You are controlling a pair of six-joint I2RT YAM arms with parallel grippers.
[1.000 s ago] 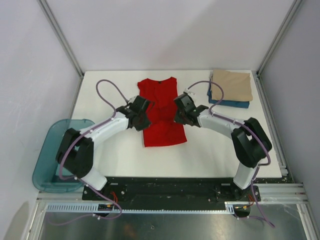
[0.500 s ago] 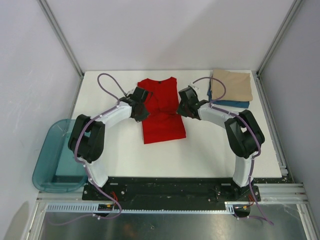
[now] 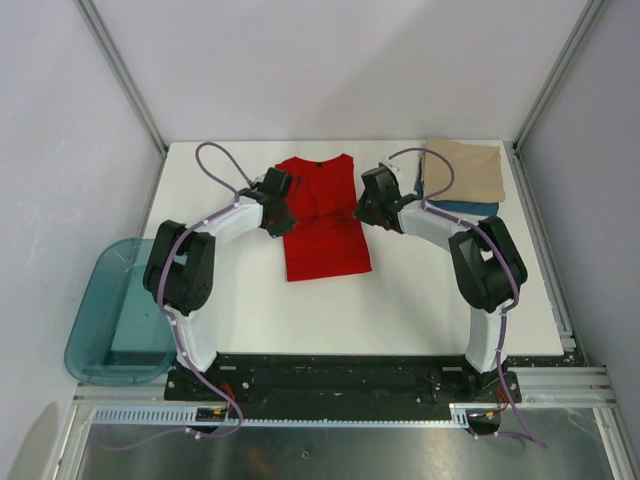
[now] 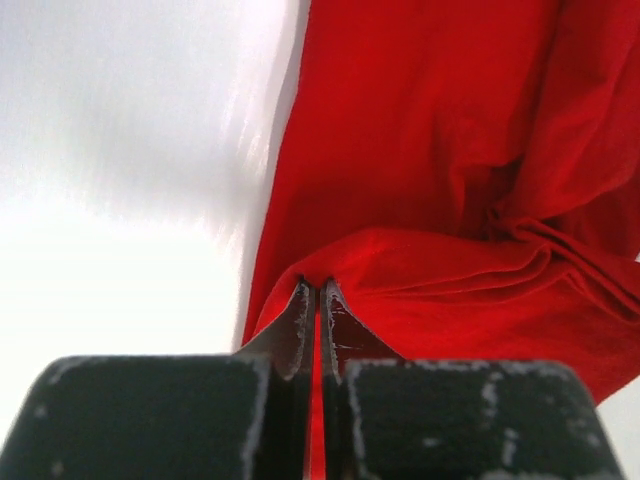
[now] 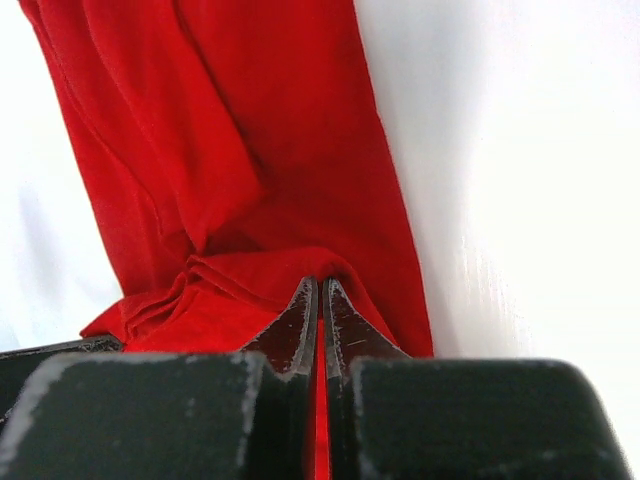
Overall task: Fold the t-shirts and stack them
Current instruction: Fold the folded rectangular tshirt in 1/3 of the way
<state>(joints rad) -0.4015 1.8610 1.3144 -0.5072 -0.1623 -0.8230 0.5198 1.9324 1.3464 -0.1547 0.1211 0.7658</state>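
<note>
- Moved farther back: left gripper [image 4: 318, 292] & right gripper [image 5: 319, 288], each pinched shut on bright red short-sleeved cloth t-shirt [image 3: 325, 245], mid white counter [image 3: 420, 290].
- Near hem dragged back w/ them; fold looks underway, stacking not yet.

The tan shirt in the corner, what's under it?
A dark blue shirt peeks out at the near edge of the tan shirt. The rest is covered, so anything else underneath is hidden.
</note>
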